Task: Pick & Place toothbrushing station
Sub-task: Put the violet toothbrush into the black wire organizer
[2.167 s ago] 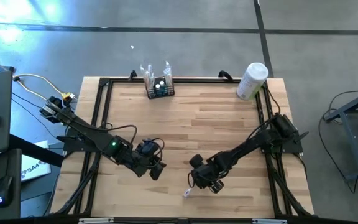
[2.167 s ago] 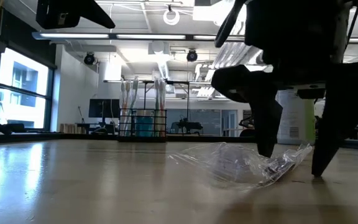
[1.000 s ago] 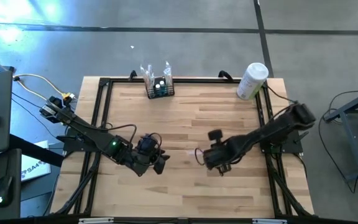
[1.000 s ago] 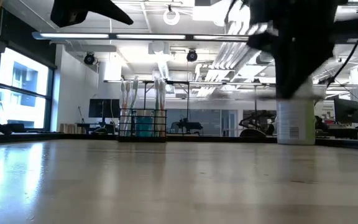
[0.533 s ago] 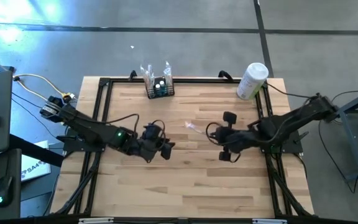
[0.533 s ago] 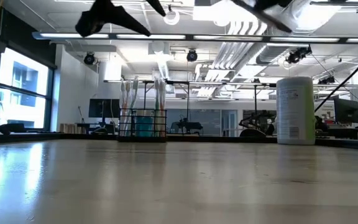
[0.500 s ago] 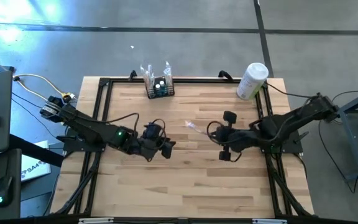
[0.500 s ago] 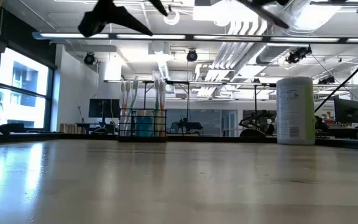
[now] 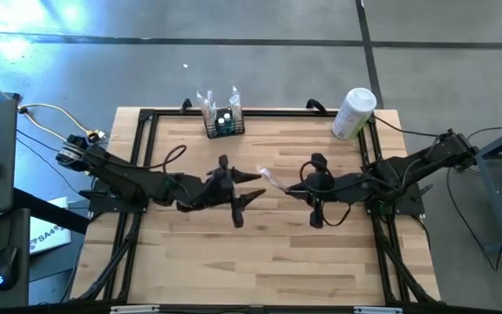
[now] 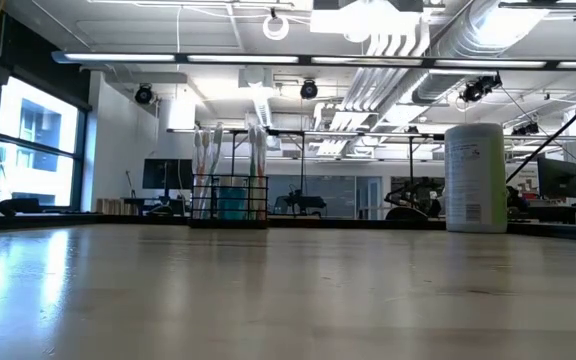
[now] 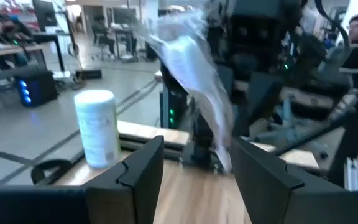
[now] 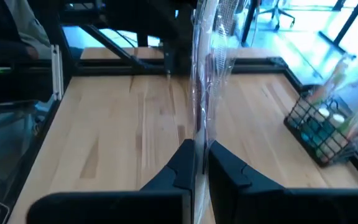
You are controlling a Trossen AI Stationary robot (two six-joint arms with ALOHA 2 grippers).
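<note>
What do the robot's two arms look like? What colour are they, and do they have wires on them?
Both arms are black and thin, made of long jointed pieces. The left arm has a looping black wire and yellow bits near its base. The right arm carries curly black wires too. The left gripper and the right gripper each end in two dark, flat, pointed fingers.

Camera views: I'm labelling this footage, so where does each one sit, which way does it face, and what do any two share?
High: overhead, looking straight down; both arms, left gripper, right gripper.
Low: table height, looking level; no arm shows.
Left wrist: past open fingers at the clear wrapper.
Right wrist: past fingers shut on the wrapper.
Shared: high and low show the toothbrushing station and white container.
</note>
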